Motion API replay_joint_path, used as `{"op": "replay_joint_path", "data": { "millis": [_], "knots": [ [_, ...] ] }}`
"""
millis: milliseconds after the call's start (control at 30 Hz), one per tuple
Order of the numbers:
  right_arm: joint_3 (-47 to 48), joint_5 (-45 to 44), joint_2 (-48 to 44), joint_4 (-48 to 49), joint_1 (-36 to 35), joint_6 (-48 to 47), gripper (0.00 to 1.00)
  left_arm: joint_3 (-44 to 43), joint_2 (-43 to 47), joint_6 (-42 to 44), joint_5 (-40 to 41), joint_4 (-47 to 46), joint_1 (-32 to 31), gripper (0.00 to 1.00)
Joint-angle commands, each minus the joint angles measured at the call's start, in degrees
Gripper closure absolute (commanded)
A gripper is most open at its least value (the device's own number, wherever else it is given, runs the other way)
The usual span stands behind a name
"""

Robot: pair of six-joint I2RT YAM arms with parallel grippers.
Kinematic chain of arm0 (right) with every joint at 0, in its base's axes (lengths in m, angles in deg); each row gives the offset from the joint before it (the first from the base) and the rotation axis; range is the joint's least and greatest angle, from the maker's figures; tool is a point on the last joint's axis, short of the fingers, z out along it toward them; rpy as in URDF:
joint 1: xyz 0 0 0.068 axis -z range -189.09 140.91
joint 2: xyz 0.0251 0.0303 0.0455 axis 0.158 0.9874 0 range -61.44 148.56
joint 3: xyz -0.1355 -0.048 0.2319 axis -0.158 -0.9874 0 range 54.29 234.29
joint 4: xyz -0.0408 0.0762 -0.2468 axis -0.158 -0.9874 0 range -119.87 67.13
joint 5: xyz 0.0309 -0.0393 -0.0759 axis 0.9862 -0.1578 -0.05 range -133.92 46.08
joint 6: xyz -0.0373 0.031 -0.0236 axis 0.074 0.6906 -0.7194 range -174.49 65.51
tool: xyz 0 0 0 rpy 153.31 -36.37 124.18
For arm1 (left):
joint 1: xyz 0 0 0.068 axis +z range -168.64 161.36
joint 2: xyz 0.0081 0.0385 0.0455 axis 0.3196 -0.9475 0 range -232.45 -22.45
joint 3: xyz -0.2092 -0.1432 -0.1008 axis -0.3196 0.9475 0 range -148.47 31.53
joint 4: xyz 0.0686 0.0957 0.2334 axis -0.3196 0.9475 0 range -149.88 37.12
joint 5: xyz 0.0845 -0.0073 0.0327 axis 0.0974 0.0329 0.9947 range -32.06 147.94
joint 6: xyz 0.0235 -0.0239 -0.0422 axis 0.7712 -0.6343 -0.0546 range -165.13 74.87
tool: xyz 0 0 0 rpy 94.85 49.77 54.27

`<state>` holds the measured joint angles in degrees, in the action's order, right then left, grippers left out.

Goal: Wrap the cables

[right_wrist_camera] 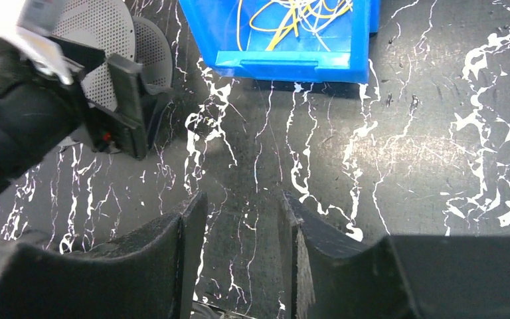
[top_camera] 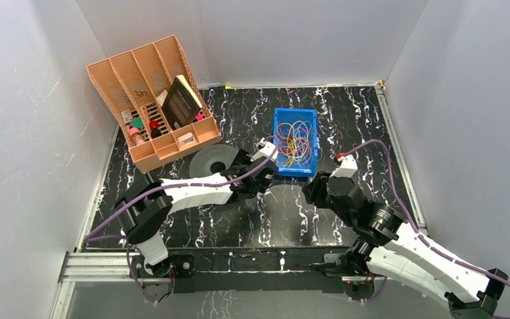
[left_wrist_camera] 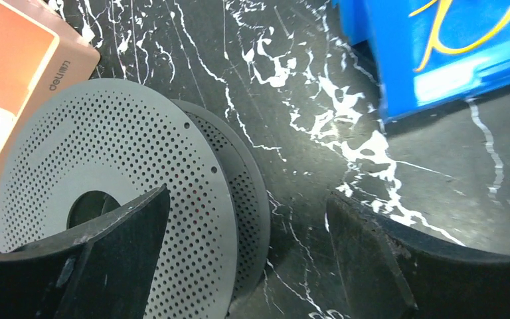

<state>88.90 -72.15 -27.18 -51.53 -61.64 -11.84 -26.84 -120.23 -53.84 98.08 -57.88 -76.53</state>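
Overhead looks down; wrist cameras (close, low) share the blue bin (right_wrist_camera: pixel 279 66).

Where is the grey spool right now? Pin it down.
In the top view, the grey spool sits left of centre, between the orange organiser and the blue bin, beside the left end effector.

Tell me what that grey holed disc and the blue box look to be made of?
Grey perforated spool: likely matte plastic, possibly painted metal; dull, even surface with neat rows of holes. Blue bin: moulded plastic, slightly glossy; its rim catches bright highlights.
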Motion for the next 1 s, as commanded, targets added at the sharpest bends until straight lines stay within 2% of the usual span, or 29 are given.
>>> {"op": "replay_joint_path", "data": {
  "millis": [0, 67, 200, 333, 467, 600, 700, 800, 833, 867, 900, 967],
  "knots": [
    [2.8, -2.4, -0.8, -1.2, 0.2, 1.0, 0.48, -1.5, 6.9, -3.0, -4.6, 1.6, -0.3, 0.1],
    [3.4, -2.3, -0.2, -1.6, 0.2, 0.9, 0.46, -1.9, 8.8, -2.9, -5.5, 2.8, -0.3, 0.02],
    [4.9, -2.2, 2.1, -2.8, 0.2, 0.5, 0.41, -4.5, 11.4, -2.7, -7.4, 6.9, -0.3, 0.02],
    [6.6, -1.2, 6.5, -3.0, 0.2, -2.6, 0.26, -9.5, 12.2, -2.8, -10.0, 12.4, 0.3, 0.02],
    [9.4, -0.7, 13.9, -3.4, 0.3, -6.1, 0.13, -16.5, 10.4, -4.1, -17.5, 20.8, 3.6, 0.02],
    [13.7, 0.4, 21.3, -3.4, 1.6, -10.5, 0.02, -21.4, 8.6, -3.8, -30.4, 27.2, 9.0, 0.02],
    [16.8, 2.8, 26.0, -3.5, 4.7, -12.6, 0.02, -22.4, 7.9, -4.2, -39.0, 30.0, 14.4, 0.02],
    [19.4, 8.6, 30.2, -2.9, 10.1, -14.7, 0.02, -22.3, 8.3, -6.8, -43.6, 31.6, 19.9, 0.01],
    [20.6, 12.2, 32.6, -2.7, 14.2, -15.4, 0.02, -21.2, 9.4, -8.3, -43.8, 31.5, 22.6, 0.02],
    [22.4, 15.7, 34.6, -2.8, 19.4, -16.3, 0.02, -19.6, 11.5, -10.0, -39.1, 31.4, 24.9, 0.02],
    [25.0, 14.8, 36.9, -4.8, 22.6, -16.9, 0.02, -18.9, 14.3, -12.0, -29.4, 32.9, 26.0, 0.02],
    [29.3, 7.6, 37.9, -9.4, 22.8, -13.7, 0.02, -18.0, 18.9, -13.7, -22.4, 35.0, 26.1, 0.02]
  ]
}}
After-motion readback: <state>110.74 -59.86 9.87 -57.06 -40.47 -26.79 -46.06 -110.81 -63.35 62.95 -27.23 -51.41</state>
